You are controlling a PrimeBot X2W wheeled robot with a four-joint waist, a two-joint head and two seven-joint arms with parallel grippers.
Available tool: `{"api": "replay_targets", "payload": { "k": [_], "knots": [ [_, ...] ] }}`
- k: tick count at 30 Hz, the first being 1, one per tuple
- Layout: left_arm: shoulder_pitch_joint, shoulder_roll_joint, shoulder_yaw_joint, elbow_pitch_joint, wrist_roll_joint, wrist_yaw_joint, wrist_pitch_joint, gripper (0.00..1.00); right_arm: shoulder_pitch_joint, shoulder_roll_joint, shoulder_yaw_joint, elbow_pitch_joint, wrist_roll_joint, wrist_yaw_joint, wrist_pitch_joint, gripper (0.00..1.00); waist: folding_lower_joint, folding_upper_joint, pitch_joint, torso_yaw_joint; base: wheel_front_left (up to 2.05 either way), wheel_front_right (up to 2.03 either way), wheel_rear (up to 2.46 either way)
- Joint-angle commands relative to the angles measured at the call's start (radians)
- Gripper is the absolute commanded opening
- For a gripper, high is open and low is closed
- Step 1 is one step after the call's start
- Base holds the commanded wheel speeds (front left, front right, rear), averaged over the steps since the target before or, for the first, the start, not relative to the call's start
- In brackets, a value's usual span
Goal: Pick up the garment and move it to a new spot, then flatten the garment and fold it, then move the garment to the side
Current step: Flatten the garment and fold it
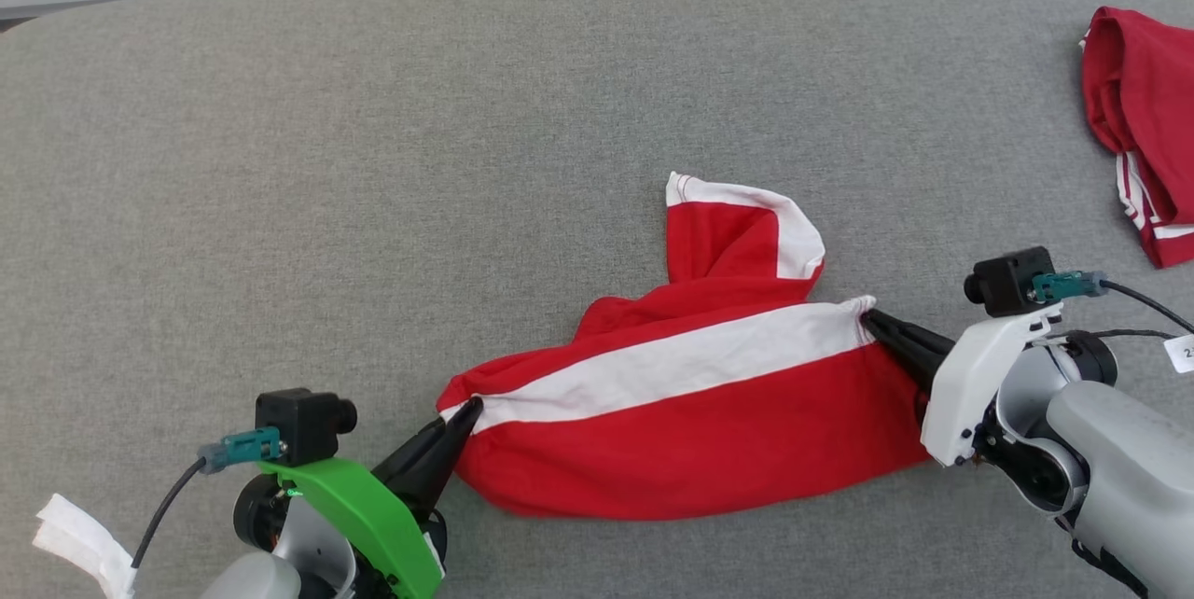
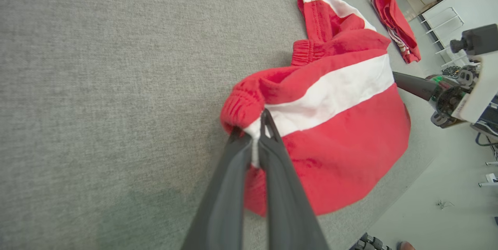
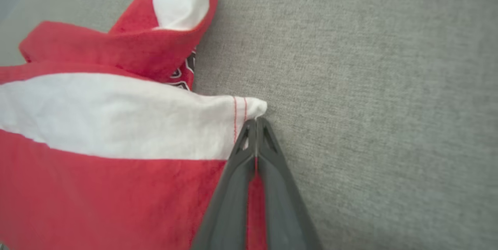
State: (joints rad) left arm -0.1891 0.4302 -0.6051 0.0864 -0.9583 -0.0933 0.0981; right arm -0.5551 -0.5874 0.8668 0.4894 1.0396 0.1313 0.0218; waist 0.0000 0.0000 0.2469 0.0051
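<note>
A robot lab or test room is suggested. A large table covered in grey cloth is seen, and beyond its edge a pale bare floor and white metal frames are shown.

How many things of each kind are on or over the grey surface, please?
Red and white garments: 2 (centre garment, second garment)
Grippers: 2 (left gripper, right gripper)
White crumpled scrap: 1
Total: 5
</note>
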Motion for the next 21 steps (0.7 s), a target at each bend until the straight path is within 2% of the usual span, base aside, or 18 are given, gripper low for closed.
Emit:
{"api": "replay_targets", "payload": {
  "k": [1,5,10,16,19,21],
  "knots": [
    [-0.018,0.002,0.004,0.002,0.006,-0.006,-0.011,0.00,-0.017,-0.015,0.015,0.001,0.005,-0.001,-0.027,0.00,0.0000,0.0000,-0.008,-0.005,0.00,0.00,0.00],
    [-0.045,0.009,0.016,-0.009,0.014,-0.012,-0.038,0.00,-0.052,-0.053,0.040,-0.018,0.023,-0.001,-0.104,0.00,0.0000,0.0000,-0.025,-0.024,0.00,0.00,0.00],
    [-0.156,0.034,0.053,-0.064,0.035,-0.019,-0.041,0.00,-0.140,-0.100,-0.004,-0.090,0.107,-0.001,-0.193,0.00,0.0000,0.0000,-0.004,-0.080,0.00,0.00,0.00],
    [-0.534,0.074,0.064,-0.089,0.135,-0.031,0.045,0.00,-0.363,-0.136,-0.100,-0.151,0.129,-0.001,-0.271,0.00,0.0000,0.0000,0.116,-0.155,0.00,0.00,0.00],
    [-0.767,0.059,0.033,-0.048,0.198,-0.037,0.073,0.00,-0.483,-0.141,-0.159,-0.131,0.079,-0.001,-0.285,0.00,0.0000,0.0000,0.181,-0.185,0.00,0.00,0.00],
    [-0.933,0.034,0.005,0.000,0.242,-0.037,0.050,0.00,-0.573,-0.130,-0.224,-0.118,0.020,-0.001,-0.288,0.00,0.0000,0.0000,0.218,-0.203,0.00,0.00,0.00]
  ]
}}
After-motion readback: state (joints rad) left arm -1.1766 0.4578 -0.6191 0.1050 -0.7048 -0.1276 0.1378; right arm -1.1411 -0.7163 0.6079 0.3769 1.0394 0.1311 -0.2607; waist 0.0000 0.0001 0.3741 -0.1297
